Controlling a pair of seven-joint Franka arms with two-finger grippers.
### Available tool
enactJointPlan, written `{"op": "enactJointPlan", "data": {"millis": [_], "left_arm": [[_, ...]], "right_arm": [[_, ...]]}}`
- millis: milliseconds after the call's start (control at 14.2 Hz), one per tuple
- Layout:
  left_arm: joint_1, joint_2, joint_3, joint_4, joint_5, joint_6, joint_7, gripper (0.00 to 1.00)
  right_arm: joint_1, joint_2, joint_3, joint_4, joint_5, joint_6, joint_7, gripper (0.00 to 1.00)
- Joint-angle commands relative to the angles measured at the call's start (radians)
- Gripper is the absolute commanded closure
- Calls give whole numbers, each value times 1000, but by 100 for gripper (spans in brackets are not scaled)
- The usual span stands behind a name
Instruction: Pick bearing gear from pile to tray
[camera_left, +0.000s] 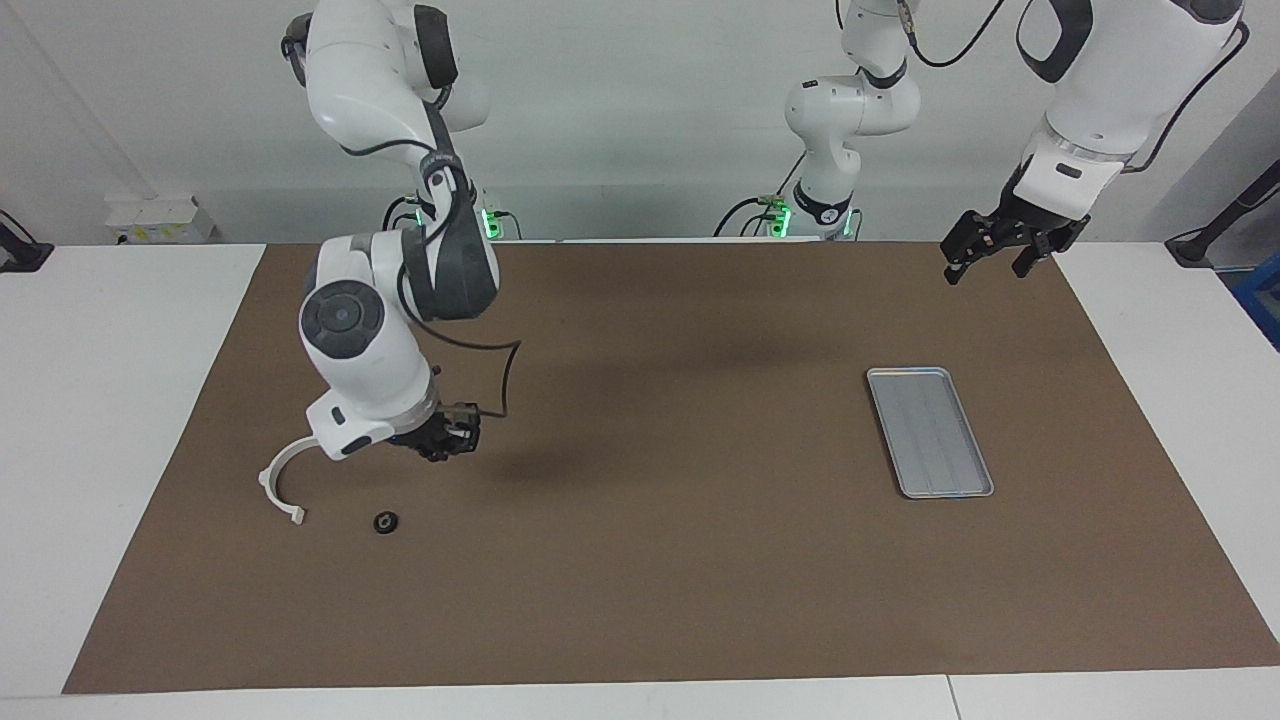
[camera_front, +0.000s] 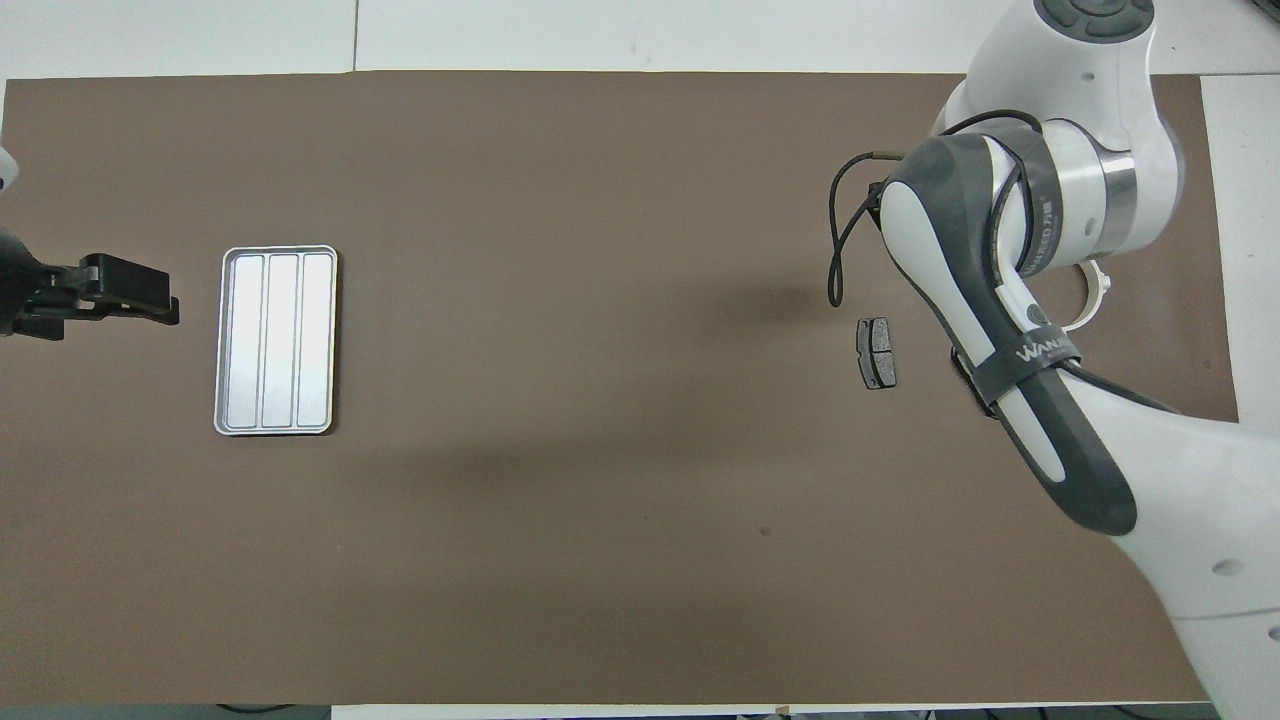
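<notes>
Your shallow silver-grey metal tray (camera_left: 930, 432) holds nothing yet: the small black round bearing gear (camera_left: 386, 522) lies on the mat beside the white curved bracket (camera_left: 278, 485), the right gripper (camera_left: 447, 437) low nearby, its finger state unreadable, while the left gripper (camera_left: 990, 252) waits spread apart, raised toward the tray's end.

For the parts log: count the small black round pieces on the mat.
1. A black round piece lies beside the white bracket; others may hide under the right arm.
</notes>
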Motion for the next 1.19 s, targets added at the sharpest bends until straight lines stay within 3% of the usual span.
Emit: {"op": "enactJointPlan", "data": {"millis": [0,141,281,492,703,843,1125], "left_arm": [[6,-14,-3,-17,11,-1,3,0],[6,-14,-3,-17,11,-1,3,0],[6,-14,-3,-17,11,-1,3,0],[6,-14,-3,-17,11,-1,3,0],[6,-14,-3,-17,11,-1,3,0],[6,-14,-3,-17,11,-1,3,0],[6,-14,-3,-17,11,-1,3,0]], "right_arm": [[91,-60,9,48,14,-103,145,100],[194,-74,24,48,44,-97,396,100],[292,-77,35,46,58,-7,657,100],[401,-42,41,21,77,115,900,100],[459,42,40,-12,60,268,1003,100],[513,154,35,-4,23,346,1070,100],[512,239,38,-6,-20,486,1098,100]]}}
